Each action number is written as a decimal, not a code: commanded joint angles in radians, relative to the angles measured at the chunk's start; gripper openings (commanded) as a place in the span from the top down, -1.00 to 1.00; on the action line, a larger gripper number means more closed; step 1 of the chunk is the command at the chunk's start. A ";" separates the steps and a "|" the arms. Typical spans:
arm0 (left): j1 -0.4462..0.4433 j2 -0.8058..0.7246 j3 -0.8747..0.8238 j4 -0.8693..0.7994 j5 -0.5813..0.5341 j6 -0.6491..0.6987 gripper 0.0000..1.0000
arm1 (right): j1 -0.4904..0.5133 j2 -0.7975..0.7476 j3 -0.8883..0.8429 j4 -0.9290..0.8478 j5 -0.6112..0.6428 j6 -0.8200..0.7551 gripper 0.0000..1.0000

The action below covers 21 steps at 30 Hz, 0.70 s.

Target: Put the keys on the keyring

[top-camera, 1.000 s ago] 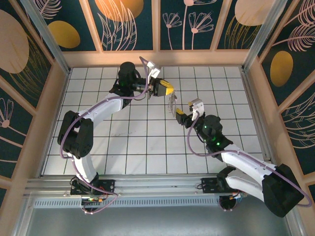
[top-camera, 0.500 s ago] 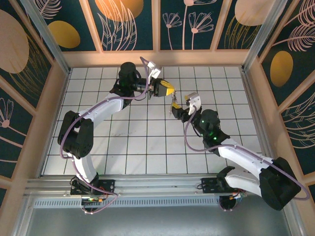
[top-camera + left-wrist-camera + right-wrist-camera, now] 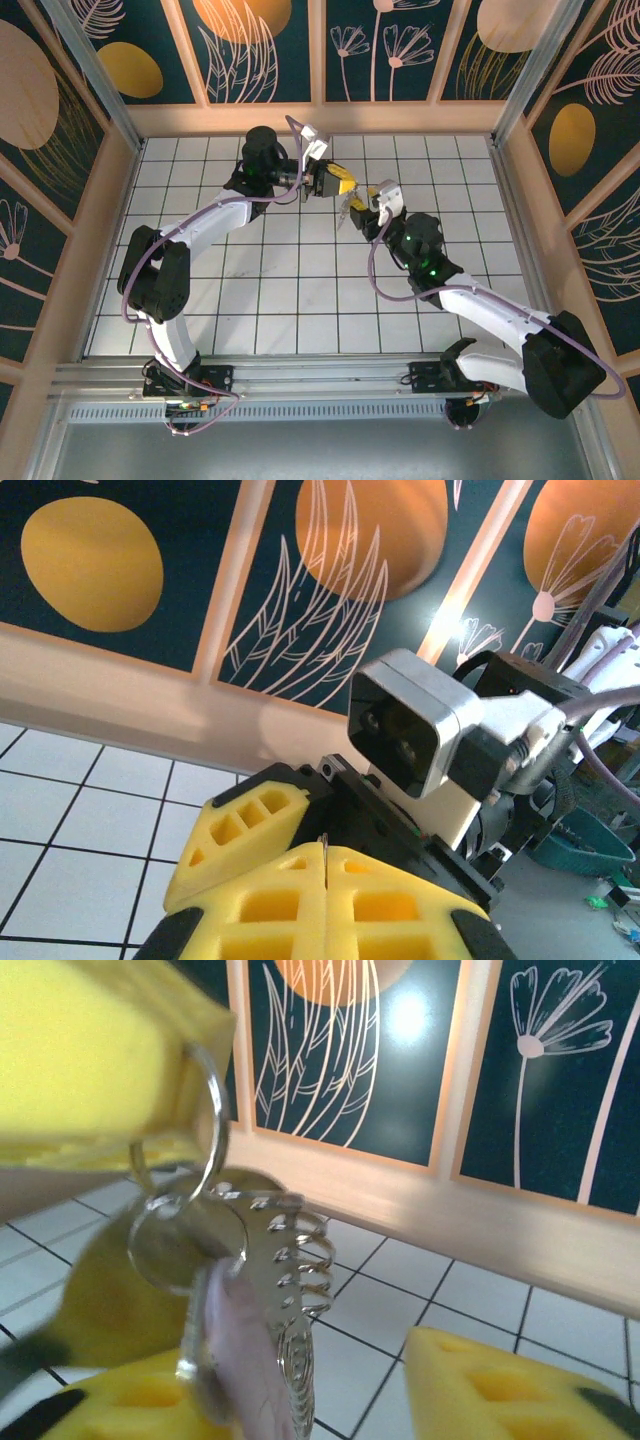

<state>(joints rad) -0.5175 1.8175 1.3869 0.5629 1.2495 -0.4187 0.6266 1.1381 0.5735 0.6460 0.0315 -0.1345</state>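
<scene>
Left gripper (image 3: 337, 186): clenched on the keyring (image 3: 216, 1125); I hold it above the back tiles, near the rear wall (image 3: 420, 118)
Keyring: hangs from my left fingers; its coiled strip (image 3: 300, 1260) dangles alongside
Key (image 3: 240, 1345): lilac head, hanging under the ring; whether threaded, I cannot tell
Right gripper (image 3: 362, 207): jaws spread, just beside the left, either side of the key
Room: open table (image 3: 300, 290) before both arms

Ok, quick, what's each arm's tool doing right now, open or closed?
Left tool: closed, pinching the keyring.
Right tool: open, holding nothing.
</scene>
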 commanded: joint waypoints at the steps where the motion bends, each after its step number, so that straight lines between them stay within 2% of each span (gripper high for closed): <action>1: -0.006 -0.001 0.032 0.012 0.024 0.018 1.00 | 0.007 -0.002 0.039 0.000 -0.011 -0.022 0.29; 11: -0.006 -0.004 0.026 0.016 0.001 0.019 1.00 | 0.008 -0.046 0.034 -0.087 -0.009 -0.049 0.99; 21: -0.005 -0.008 0.014 0.019 -0.025 0.024 1.00 | 0.007 -0.097 0.046 -0.161 0.054 -0.065 1.00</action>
<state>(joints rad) -0.5190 1.8179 1.3869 0.5598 1.2228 -0.4183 0.6342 1.0599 0.5854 0.5159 0.0448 -0.1814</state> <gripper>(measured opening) 0.044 0.049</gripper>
